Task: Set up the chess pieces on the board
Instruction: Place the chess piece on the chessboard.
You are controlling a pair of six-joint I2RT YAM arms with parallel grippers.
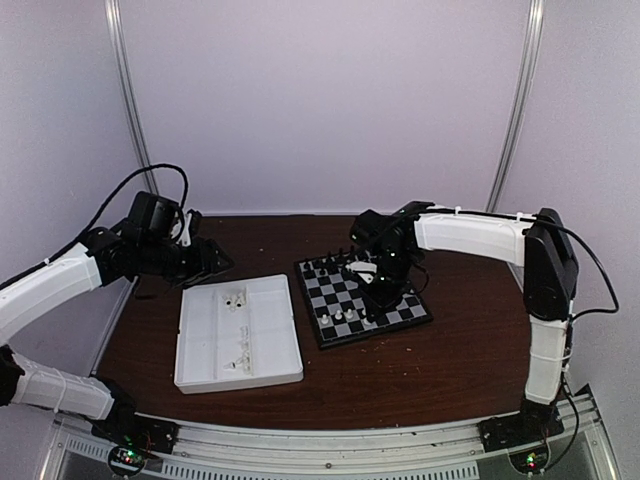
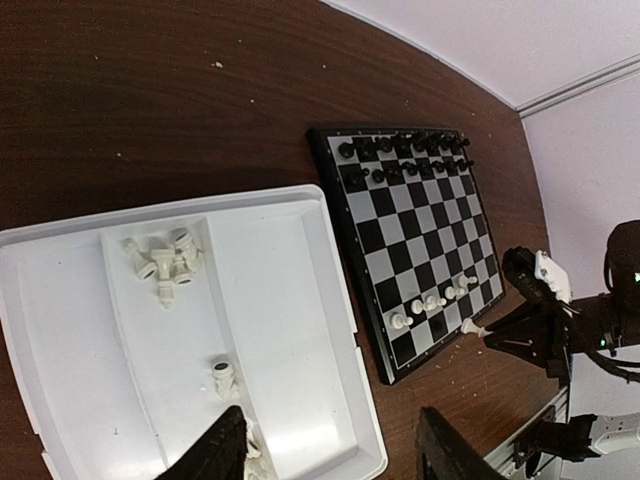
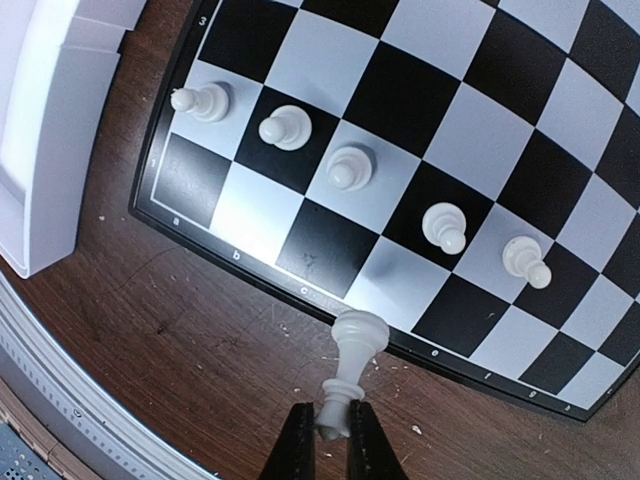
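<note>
My right gripper (image 3: 333, 440) is shut on the top end of a white chess piece (image 3: 350, 365), whose round base points toward the board (image 3: 330, 250). The piece hangs just off the board's near rim, over the wood. Several white pawns (image 3: 285, 127) stand in a row on the board's second rank. In the left wrist view the same held piece (image 2: 472, 327) shows beside the board (image 2: 400, 240). Black chessmen (image 2: 405, 155) fill its two far rows. My left gripper (image 2: 335, 455) is open near the tray, holding nothing. More white pieces (image 2: 165, 262) lie in the tray.
The white compartmented tray (image 1: 270, 340) lies left of the board (image 1: 345, 290) on the brown table. One lone white piece (image 2: 222, 375) and a few more beside my left finger (image 2: 215, 450) lie in its middle compartment. Crumbs dot the wood near the board's rim.
</note>
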